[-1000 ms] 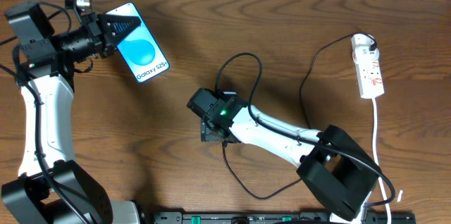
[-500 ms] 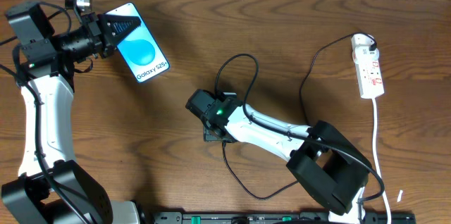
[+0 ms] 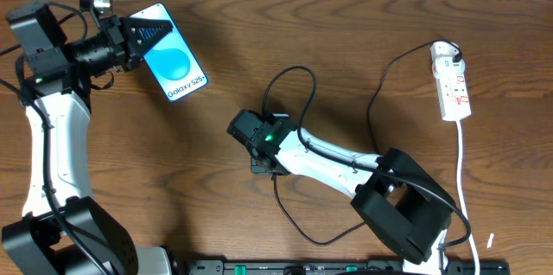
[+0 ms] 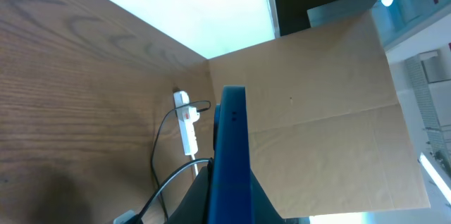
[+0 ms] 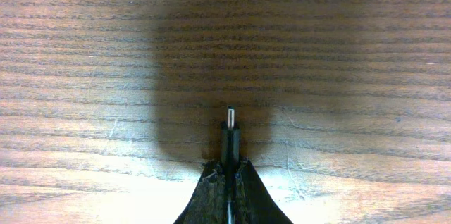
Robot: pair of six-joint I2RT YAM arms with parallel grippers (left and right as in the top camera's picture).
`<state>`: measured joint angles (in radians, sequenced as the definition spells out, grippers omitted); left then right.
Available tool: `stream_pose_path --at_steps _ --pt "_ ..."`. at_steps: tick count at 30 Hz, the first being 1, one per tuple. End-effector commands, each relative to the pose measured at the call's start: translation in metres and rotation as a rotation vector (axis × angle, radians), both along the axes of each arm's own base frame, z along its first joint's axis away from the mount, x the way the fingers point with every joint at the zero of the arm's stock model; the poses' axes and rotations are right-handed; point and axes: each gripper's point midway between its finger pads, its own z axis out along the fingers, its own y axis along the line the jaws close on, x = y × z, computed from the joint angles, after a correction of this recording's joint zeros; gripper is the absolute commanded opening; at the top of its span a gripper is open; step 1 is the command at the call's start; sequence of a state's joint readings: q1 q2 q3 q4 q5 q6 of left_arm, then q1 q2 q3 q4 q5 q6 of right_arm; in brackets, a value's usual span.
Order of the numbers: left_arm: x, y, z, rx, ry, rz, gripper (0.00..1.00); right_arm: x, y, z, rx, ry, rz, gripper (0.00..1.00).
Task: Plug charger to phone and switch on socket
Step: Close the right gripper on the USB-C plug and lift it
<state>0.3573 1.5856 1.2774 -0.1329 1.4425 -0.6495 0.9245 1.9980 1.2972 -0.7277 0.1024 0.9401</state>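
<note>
Up at the far left, my left gripper (image 3: 143, 31) is shut on the top end of the phone (image 3: 179, 67), whose blue screen faces up. In the left wrist view the phone (image 4: 232, 139) shows edge-on between the dark fingers (image 4: 201, 196). Near the table's middle, my right gripper (image 3: 260, 163) points down and is shut on the charger's plug. The right wrist view has the plug tip (image 5: 230, 120) sticking out past the closed fingers (image 5: 211, 189), just over the wood. The black charger cable (image 3: 294, 71) loops back toward the socket (image 3: 453, 83) at the far right.
The socket's white cord (image 3: 461, 163) runs down the right side toward the front edge. A black rail (image 3: 346, 268) lies along the front edge. A cardboard wall (image 4: 324, 111) stands behind the table in the left wrist view, with the socket (image 4: 186, 122) before it.
My right gripper has closed its jaws on the charger's plug, and it has moved slightly down. The left arm and the phone have stayed still.
</note>
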Motion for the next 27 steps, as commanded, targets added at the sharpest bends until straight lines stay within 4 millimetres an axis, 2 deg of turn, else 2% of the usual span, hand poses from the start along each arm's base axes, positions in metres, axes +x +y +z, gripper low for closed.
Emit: stream_pose_path --at_steps 1,7,11,15,17,19,21,25,27 --pt "-0.009 -0.004 0.009 -0.007 -0.036 -0.037 0.07 0.0 -0.001 -0.007 -0.017 0.011 -0.007 0.01" --pt "-0.009 -0.004 0.009 -0.007 -0.036 -0.037 0.07 0.015 -0.009 0.01 0.002 0.008 -0.042 0.01" --pt "-0.009 -0.004 0.009 -0.007 -0.036 -0.037 0.07 0.035 -0.023 0.028 0.05 0.019 -0.069 0.01" --pt "-0.009 -0.004 0.009 -0.007 -0.035 -0.036 0.07 0.058 -0.032 0.05 0.178 0.054 -0.065 0.01" --pt "-0.009 -0.004 0.009 -0.007 -0.035 -0.036 0.07 0.071 -0.024 0.073 0.344 0.077 0.043 0.01" --pt "-0.009 -0.004 0.009 -0.007 -0.035 -0.036 0.07 0.075 -0.017 0.088 0.461 0.087 0.131 0.01" --pt "-0.009 -0.004 0.009 -0.007 -0.035 -0.036 0.07 0.078 -0.009 0.116 0.665 0.091 0.251 0.01" --pt "-0.009 -0.004 0.009 -0.007 -0.035 -0.036 0.07 0.074 0.0 0.161 0.975 0.085 0.434 0.01" --pt "-0.009 -0.004 0.009 -0.007 -0.035 -0.036 0.08 0.067 0.001 0.19 1.149 0.025 0.602 0.01"
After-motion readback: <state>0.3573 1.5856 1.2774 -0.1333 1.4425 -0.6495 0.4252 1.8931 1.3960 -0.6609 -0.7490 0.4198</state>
